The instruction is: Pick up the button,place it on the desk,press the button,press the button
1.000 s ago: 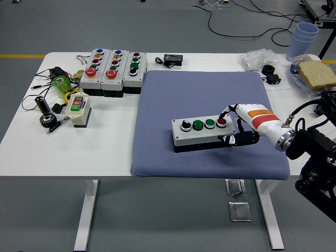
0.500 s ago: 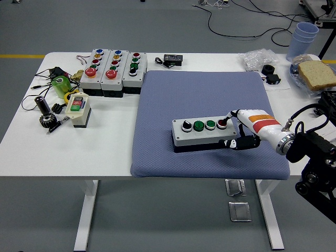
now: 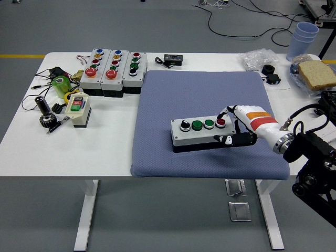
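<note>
A grey button box (image 3: 199, 135) lies on the blue mat (image 3: 199, 89), front of centre. Its top carries a black-and-white knob, two green buttons and a red button (image 3: 221, 123) at the right end. My right hand (image 3: 227, 127), white with an orange stripe, clasps the box's right end. Its black thumb lies along the front face, and a fingertip rests at the red button's back edge. The left arm is not in view.
Three grey control boxes (image 3: 113, 65) stand at the back left of the white table (image 3: 105, 152). A small green-and-red switch box (image 3: 77, 107), a gear (image 3: 46, 118) and cables lie left. A black adapter (image 3: 172, 59), stacked cups (image 3: 304, 35) and bread (image 3: 316, 73) sit at the back.
My right hand slid a little right and then back left. The button box ends slightly further left on the mat.
</note>
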You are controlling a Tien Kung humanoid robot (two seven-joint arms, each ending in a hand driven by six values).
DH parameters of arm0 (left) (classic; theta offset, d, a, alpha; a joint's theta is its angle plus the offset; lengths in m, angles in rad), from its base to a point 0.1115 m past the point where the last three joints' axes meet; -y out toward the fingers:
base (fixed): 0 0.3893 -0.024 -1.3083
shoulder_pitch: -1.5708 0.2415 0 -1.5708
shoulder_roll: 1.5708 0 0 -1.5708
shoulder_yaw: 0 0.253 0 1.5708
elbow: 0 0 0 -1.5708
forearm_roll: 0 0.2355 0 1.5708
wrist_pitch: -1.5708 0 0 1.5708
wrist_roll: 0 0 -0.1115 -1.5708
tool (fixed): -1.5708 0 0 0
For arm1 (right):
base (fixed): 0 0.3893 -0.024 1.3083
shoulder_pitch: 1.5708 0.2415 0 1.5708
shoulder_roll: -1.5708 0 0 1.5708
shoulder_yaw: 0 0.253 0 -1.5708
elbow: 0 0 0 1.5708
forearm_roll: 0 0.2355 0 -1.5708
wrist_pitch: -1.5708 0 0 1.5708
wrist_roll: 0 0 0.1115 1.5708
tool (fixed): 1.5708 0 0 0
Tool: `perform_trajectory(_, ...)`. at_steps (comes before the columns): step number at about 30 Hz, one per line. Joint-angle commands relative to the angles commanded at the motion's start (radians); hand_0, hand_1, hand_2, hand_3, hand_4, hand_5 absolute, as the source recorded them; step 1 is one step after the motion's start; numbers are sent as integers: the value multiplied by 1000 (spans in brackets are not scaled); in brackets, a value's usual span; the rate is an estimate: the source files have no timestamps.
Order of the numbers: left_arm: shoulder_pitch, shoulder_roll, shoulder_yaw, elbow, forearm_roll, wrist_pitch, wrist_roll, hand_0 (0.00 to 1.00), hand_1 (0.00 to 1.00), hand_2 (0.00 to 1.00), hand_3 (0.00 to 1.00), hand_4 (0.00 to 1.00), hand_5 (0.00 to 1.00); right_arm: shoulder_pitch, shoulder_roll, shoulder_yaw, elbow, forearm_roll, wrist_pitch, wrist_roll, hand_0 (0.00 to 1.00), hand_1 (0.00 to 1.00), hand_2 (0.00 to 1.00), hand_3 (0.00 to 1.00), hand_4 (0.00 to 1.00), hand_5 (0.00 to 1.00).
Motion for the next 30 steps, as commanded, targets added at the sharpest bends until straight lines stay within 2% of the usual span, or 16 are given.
perform_trajectory(9, -1, 0, 4, 0, -6, -2, -1, 651, 644, 638, 546, 300, 848, 17, 42, -43, -40, 10, 0, 0, 133, 2, 193, 651, 865, 519)
perform_trajectory(15, -4, 0, 1, 0, -8, -1, 0, 651, 643, 638, 546, 298, 843, 30, 70, -54, -84, 6, 17, -6, 132, 2, 194, 651, 865, 519)
perform_trajectory(26, -10, 3, -3, 0, -8, -1, 1, 651, 644, 638, 546, 300, 846, 28, 66, -55, -97, 6, 44, -21, 132, 2, 194, 653, 865, 520)
perform_trajectory(30, -11, 3, -3, 0, -7, -2, 1, 651, 644, 638, 546, 300, 846, 23, 63, -36, -83, 7, 25, -16, 132, 2, 194, 653, 865, 520)
